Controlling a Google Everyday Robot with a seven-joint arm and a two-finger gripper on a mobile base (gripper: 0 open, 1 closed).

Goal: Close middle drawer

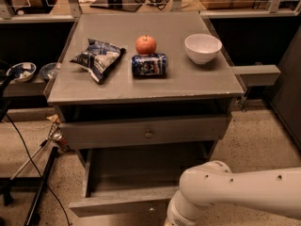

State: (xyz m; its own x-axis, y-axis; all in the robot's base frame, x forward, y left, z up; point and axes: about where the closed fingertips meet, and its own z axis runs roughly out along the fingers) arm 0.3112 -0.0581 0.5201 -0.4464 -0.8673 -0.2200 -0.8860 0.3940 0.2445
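The middle drawer (117,202) stands pulled far out at the bottom of the view, and its grey front runs along the lower edge. Its inside (141,168) looks empty. Above it the taller-fronted top drawer (188,128), with a small round knob (148,133), stands slightly out from the cabinet. My white arm (225,192) comes in from the right and bends down over the right end of the middle drawer's front. My gripper is below the bottom edge of the view, out of sight. The lowest drawer is hidden.
On the cabinet top (207,86) lie a chip bag (99,58), a red apple (146,44), a blue can on its side (149,65) and a white bowl (202,47). Cables and a stand leg (40,187) are on the floor at left. A grey ledge (256,74) juts out at right.
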